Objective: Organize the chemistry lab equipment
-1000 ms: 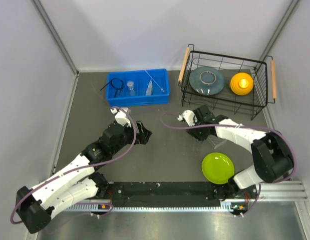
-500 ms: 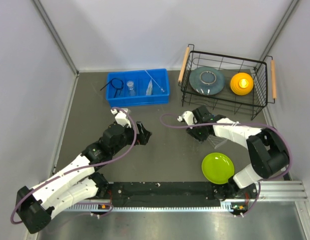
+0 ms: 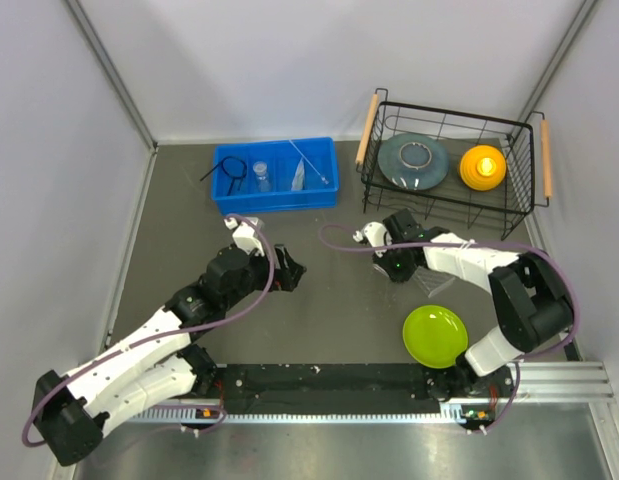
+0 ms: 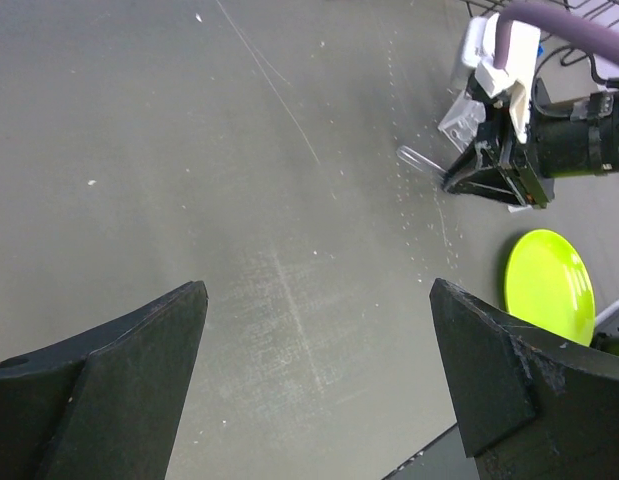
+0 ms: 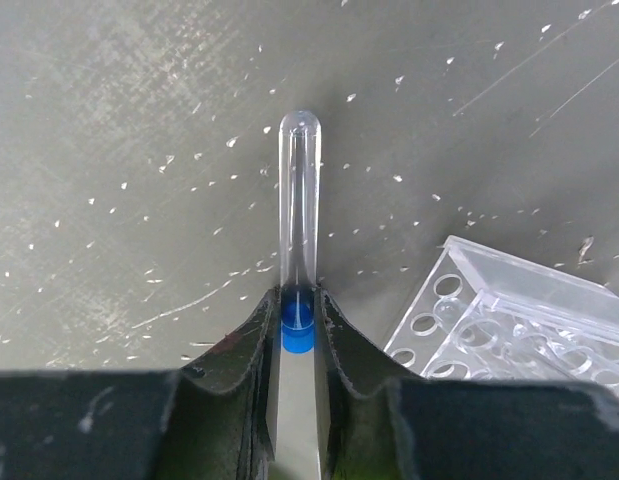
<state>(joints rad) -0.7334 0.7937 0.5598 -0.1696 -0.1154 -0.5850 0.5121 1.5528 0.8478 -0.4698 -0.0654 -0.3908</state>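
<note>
**Right gripper clamps capped tube beside rack**

Seen from overhead, with 12 o'clock at the far wall, the right gripper sits low over the grey table, just right of centre. Its jaws are closed on a clear tube at the blue-capped end. The right wrist camera shows the two fingers pressing either side of the cap. The tube's rounded tip points away toward 12 o'clock in that view. Whether the tube rests on the table or is raised just off it cannot be told. The clear rack lies at 4 o'clock in the same view, just beside the right-hand finger and apart from the tube.

The left gripper hangs near the table's centre, at 9 o'clock from the right gripper, with its jaws spread wide and holding nothing. Its own camera looks out between the two black fingertips at the other arm. In that view the tube juts from the right gripper toward 9 o'clock.

A blue bin stands at 11 o'clock on the table. In it, from left to right, lie the black ring, the small jar and the packet. A wire basket at 1 o'clock holds a grey dish and an orange bowl side by side. A lime-green plate lies flat at 5 o'clock, near the right arm's base and well apart from the tube.
</note>
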